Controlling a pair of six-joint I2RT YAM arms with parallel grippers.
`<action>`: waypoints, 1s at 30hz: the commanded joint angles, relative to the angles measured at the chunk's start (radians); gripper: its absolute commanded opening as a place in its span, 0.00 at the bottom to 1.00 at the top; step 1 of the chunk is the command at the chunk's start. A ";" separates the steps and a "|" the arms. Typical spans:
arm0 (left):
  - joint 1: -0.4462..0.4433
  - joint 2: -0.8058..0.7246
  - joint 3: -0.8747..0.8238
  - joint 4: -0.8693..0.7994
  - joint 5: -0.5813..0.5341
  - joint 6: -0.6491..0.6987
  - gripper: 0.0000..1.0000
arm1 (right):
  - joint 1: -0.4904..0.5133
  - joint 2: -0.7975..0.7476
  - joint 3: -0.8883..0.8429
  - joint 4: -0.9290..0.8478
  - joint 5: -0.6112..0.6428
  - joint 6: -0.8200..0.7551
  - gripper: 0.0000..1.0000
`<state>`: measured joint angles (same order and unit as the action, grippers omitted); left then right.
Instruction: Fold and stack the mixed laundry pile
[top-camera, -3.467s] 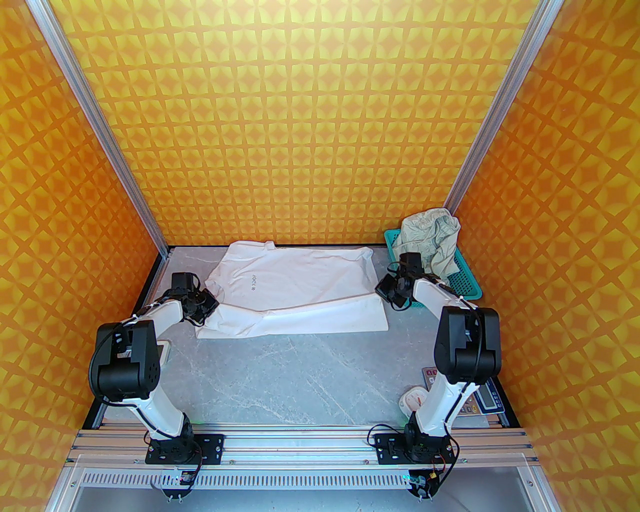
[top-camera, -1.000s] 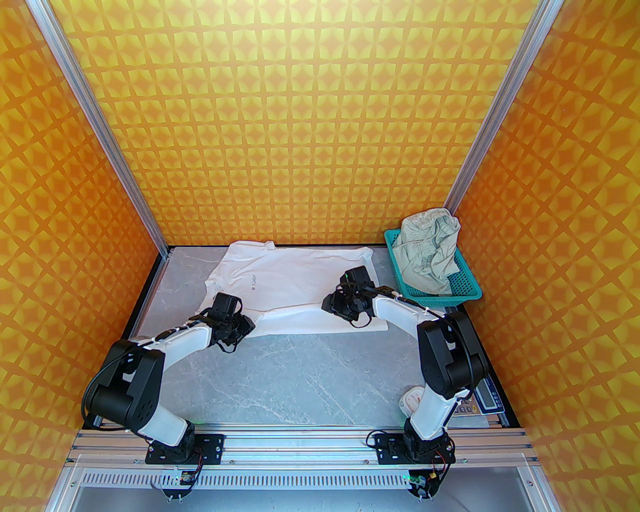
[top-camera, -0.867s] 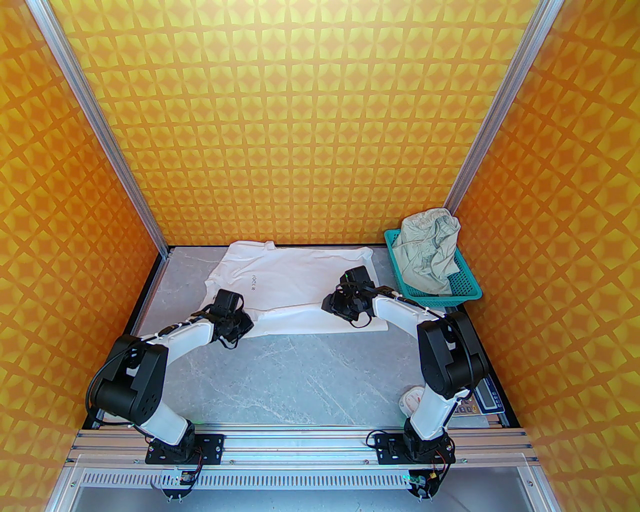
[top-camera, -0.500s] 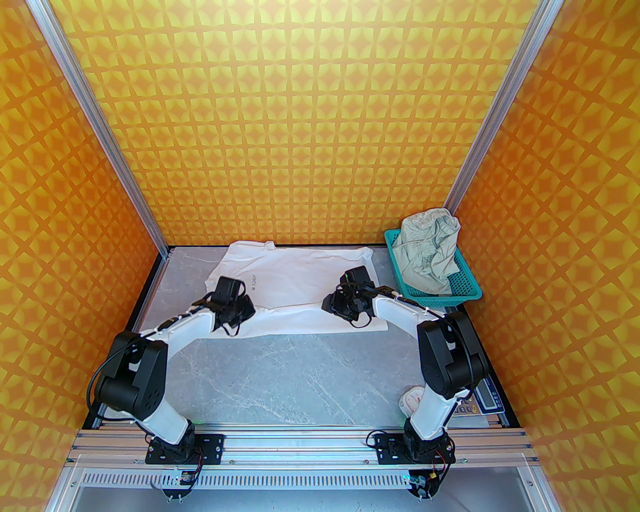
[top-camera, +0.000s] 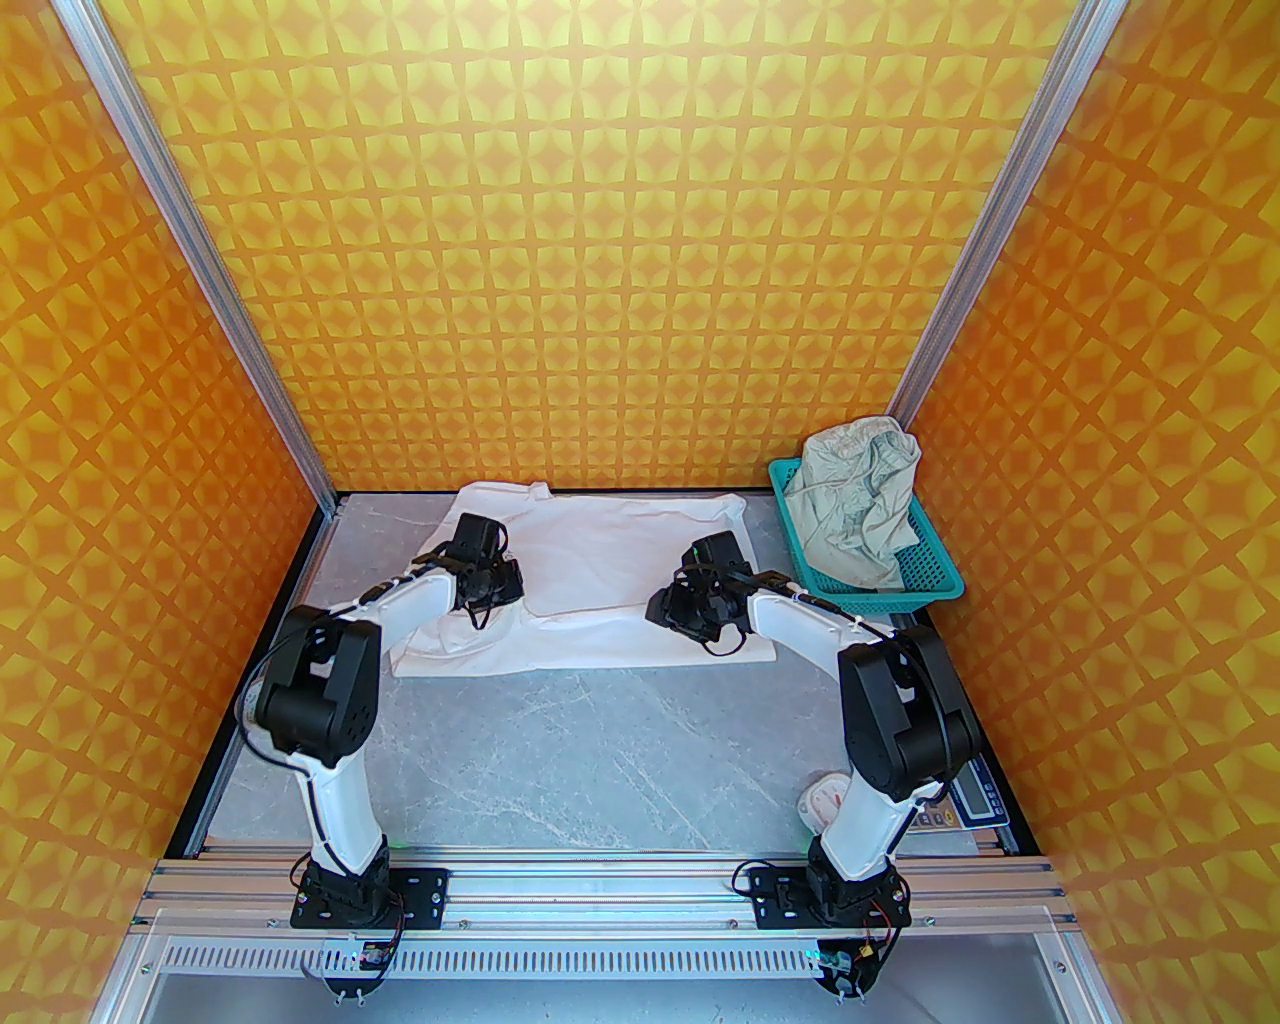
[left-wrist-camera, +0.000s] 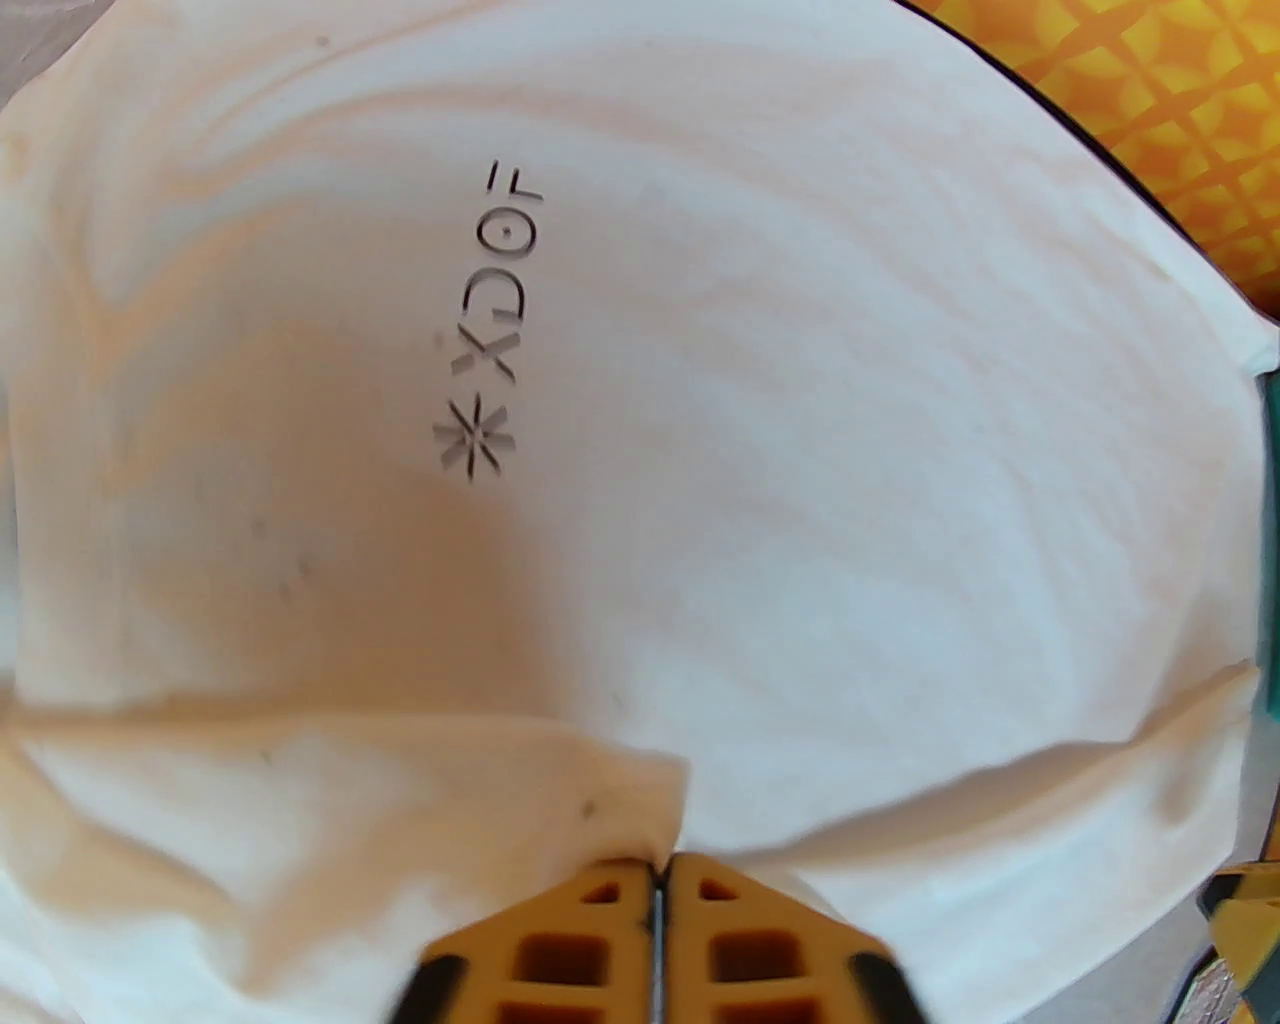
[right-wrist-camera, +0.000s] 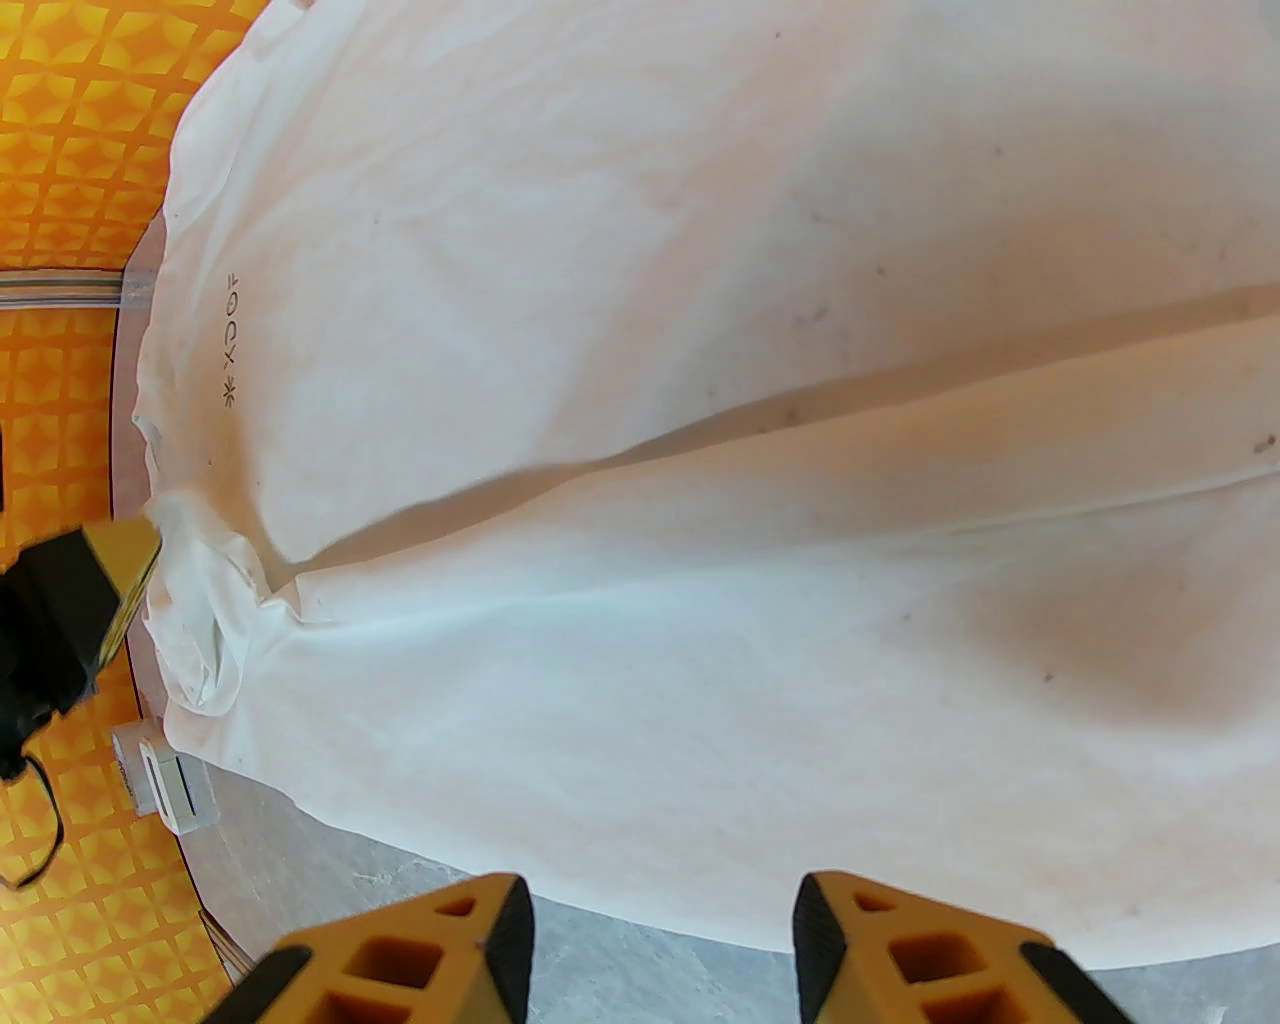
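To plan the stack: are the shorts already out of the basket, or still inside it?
Inside. The shorts lie crumpled, not folded, in the teal basket at the table's far right corner.

The white cloth T-shirt (top-camera: 600, 550) lies spread across the far half of the grey marbled table (top-camera: 600, 760). The pale crumpled shorts (top-camera: 855, 500) sit in the teal plastic mesh basket (top-camera: 930, 572) to its right (far corner).

On the white T-shirt (left-wrist-camera: 800, 450), in small dark letters (left-wrist-camera: 490, 300): a little star sign (left-wrist-camera: 473, 440), then XDOF, with a dot inside the O. Printed sideways in the left wrist view, star at the bottom, F at the top. Same print (right-wrist-camera: 231, 340), much smaller, in the right wrist view. On the grey box (top-camera: 972, 797) at the right edge of the table (top-camera: 600, 740): keys and a small screen, too tiny to read.
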<state>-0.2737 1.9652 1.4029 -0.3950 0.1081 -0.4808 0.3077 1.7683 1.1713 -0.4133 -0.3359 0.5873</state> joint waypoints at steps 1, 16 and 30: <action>0.011 -0.053 0.012 -0.064 -0.015 0.064 0.42 | -0.006 -0.045 -0.008 -0.037 0.024 -0.027 0.48; 0.255 -0.339 -0.432 -0.001 0.143 0.010 0.51 | -0.010 -0.045 -0.035 -0.006 0.010 -0.009 0.48; 0.242 -0.226 -0.450 0.136 0.214 -0.081 0.41 | -0.009 -0.050 -0.041 -0.005 0.013 -0.004 0.48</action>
<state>-0.0193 1.7153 0.9592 -0.3111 0.2813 -0.5293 0.3050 1.7260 1.1381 -0.4290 -0.3256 0.5781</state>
